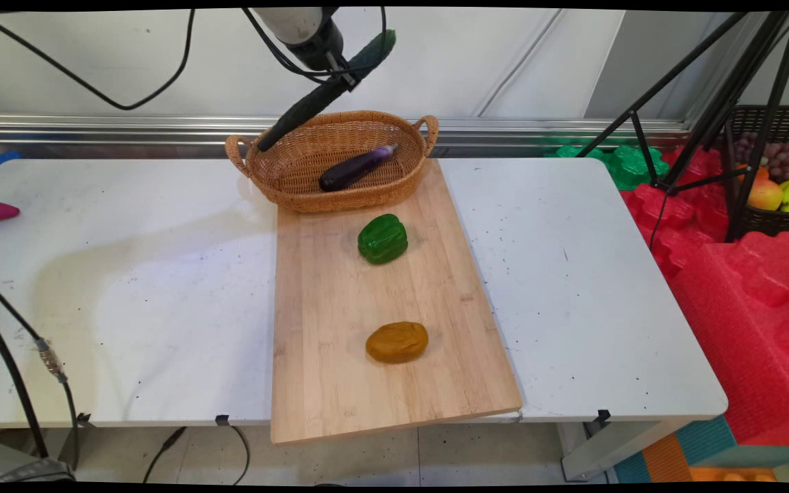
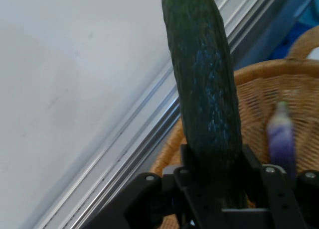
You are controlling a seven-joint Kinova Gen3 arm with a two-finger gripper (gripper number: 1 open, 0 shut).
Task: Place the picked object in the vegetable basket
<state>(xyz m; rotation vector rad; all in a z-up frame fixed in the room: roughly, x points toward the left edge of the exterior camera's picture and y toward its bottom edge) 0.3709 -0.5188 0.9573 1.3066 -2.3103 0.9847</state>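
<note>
gripper (image 1: 340, 77) pinches cucumber (image 1: 298, 114) mid-length, slanting over the basket's (image 1: 340, 198) left rim.

Probably a robot test lab: a white folding table (image 1: 127, 287) against a plain wall, a black tripod (image 1: 716, 103) beside it, loose cables (image 1: 18, 370), red foam mats (image 1: 744, 287), and toy vegetables on a cutting board (image 1: 340, 383).

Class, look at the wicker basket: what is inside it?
Inside the basket lies one purple eggplant. The cucumber held in the gripper hangs above, hiding some of the left rim.
</note>
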